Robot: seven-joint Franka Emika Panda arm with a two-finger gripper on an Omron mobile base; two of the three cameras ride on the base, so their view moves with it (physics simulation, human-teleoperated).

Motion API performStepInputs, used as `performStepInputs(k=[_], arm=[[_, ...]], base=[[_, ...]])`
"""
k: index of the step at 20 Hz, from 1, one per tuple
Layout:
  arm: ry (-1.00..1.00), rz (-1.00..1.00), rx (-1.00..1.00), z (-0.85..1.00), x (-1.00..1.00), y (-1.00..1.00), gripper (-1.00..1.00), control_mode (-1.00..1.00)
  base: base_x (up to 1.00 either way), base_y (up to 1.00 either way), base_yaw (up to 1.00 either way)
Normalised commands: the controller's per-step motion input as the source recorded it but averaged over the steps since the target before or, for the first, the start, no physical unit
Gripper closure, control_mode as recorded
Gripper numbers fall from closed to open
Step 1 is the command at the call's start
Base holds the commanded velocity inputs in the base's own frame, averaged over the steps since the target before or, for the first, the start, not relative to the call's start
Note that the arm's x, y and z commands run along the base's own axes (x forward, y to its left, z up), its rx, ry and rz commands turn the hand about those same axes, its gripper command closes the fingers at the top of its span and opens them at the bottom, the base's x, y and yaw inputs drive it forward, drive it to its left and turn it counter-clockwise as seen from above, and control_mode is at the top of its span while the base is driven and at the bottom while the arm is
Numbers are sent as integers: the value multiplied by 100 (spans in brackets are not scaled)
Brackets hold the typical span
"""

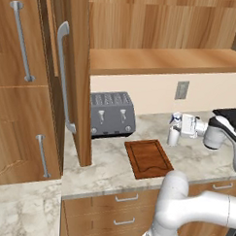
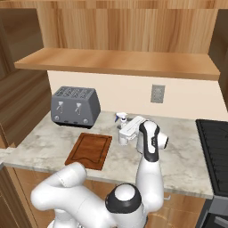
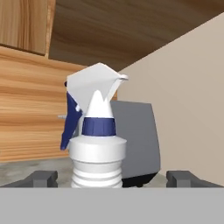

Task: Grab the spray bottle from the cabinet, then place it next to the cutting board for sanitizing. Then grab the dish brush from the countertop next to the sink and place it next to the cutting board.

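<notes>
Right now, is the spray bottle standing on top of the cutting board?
No, the spray bottle stands upright on the countertop, to the right of and behind the cutting board.

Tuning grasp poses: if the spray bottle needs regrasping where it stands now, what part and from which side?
Grip the spray bottle on its ribbed round body below the blue collar, coming in level from the stove side as the open end effector sits now. It stands upright on the countertop, and its trigger head is too irregular to pinch.

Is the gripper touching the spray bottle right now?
Apart. In the hand view the fingertips stand wide on either side of the spray bottle, with clear gaps to its body.
</notes>
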Motion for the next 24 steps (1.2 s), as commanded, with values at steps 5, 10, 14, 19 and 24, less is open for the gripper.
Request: performStepInputs(k=[5, 10, 14, 19, 24], arm=[[0, 0, 0, 0, -1, -5, -100, -100], [12, 0, 0, 0, -12, -1, -100, -100], [12, 0, 0, 0, -12, 0, -100, -100], [-1, 0, 0, 0, -29, -8, -100, -100], [-7, 0, 0, 1, -47, -8, -100, -100]], base=[[0, 0, 0], [0, 0, 0], [0, 0, 0], [0, 0, 0], [0, 0, 0]])
